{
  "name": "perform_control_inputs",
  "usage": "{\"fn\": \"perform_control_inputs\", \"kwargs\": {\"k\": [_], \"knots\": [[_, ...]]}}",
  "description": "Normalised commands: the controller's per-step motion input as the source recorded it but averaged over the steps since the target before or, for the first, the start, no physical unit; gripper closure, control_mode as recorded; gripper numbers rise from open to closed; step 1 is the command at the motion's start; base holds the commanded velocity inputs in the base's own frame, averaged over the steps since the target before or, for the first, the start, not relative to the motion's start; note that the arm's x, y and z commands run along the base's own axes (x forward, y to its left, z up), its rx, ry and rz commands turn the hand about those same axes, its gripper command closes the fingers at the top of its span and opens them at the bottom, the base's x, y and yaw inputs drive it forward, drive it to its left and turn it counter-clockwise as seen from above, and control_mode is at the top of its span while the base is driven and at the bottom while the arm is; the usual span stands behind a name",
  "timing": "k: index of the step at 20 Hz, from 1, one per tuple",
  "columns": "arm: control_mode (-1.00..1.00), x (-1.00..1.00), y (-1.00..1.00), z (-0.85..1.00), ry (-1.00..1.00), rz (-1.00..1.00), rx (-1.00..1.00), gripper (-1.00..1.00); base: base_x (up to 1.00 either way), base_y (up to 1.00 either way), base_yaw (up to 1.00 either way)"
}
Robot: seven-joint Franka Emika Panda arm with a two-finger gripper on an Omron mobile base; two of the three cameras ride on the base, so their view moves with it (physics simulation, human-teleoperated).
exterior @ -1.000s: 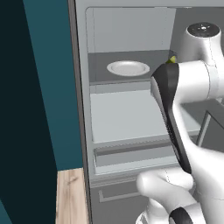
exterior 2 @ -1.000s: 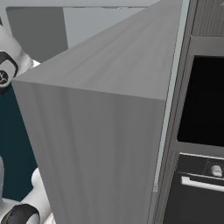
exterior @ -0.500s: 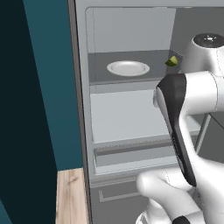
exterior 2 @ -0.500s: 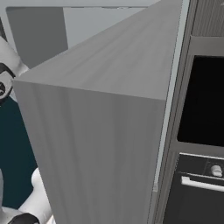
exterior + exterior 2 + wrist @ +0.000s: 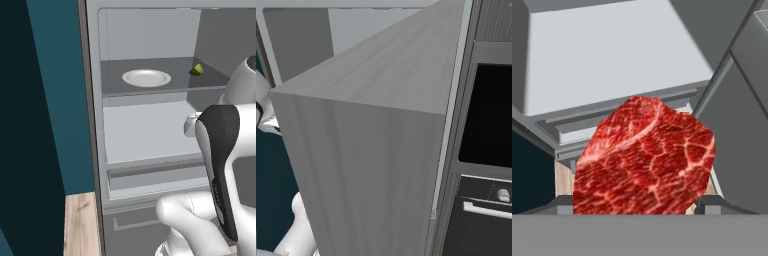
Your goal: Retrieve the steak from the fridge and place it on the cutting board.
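Between our gripper's (image 5: pixel 634 207) fingertips, low centre of the hand view, we pinch the steak (image 5: pixel 644 157); behind it lies the fridge (image 5: pixel 145 132), with a pale grey panel upper centre. We read no writing anywhere.

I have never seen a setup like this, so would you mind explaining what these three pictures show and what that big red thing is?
It is a simulated kitchen robot: a white arm on a driving base. Two cameras ride on the base. The left one looks into an open fridge, where a white plate and a small green item sit on the upper shelf. The right one mostly sees the grey fridge door edge-on, with a dark oven beside it. The third camera sits on the hand, looking along its fingers. The red thing is a steak, close to the lens, sitting between the two fingers, so it appears to be held, outside the fridge shelves.
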Motion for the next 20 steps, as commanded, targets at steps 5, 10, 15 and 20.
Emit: {"fn": "perform_control_inputs", "kwargs": {"k": [5,10,15,20], "knots": [[-1.0,0.01,0.0,-0.25,0.03,0.0,0.0,1.0,0.0,0.0,0.0],[-1.0,0.0,0.0,-0.06,0.05,0.0,0.0,1.0,0.0,0.0,0.0],[-1.0,0.0,0.0,0.0,0.0,0.0,0.0,1.0,0.0,0.0,0.0],[1.0,-0.07,0.0,0.0,0.0,0.0,0.0,1.0,-0.05,0.0,0.0]]}}
